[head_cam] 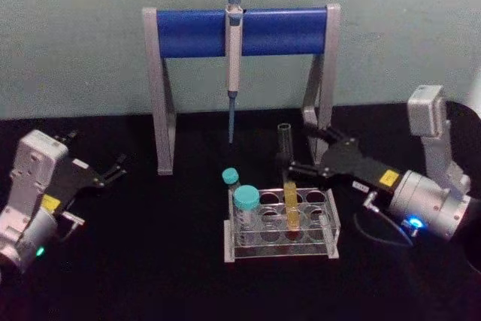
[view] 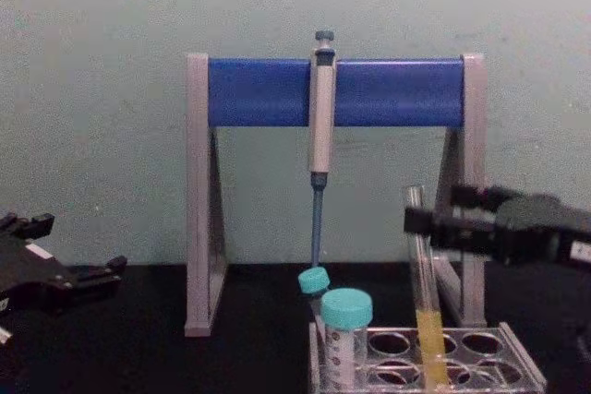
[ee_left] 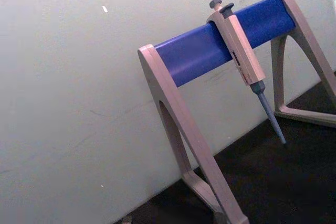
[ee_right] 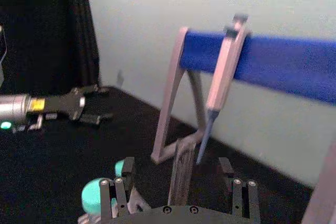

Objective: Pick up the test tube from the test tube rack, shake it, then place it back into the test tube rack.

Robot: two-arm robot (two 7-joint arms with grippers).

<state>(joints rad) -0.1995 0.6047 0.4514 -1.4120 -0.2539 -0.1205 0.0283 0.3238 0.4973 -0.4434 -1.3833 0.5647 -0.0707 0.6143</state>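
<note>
Glass test tube (head_cam: 286, 178) upright in test tube rack (head_cam: 331, 225), right hand (head_cam: 294, 163) open around upper part.
Close gently, lift straight up; left hand (head_cam: 119, 168) parked, open.

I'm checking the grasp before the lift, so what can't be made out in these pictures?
- Contact: in the head view the right gripper flanks the test tube, but its fingers' touch is too small to judge.
- Right wrist view: the tube is blurred; the gripper body cuts off its lower part.
- Chest view: the bottom edge cuts off the test tube rack, hiding the tube's bottom.
- Left wrist view: the left gripper cannot be seen; it faces the stand.
</note>
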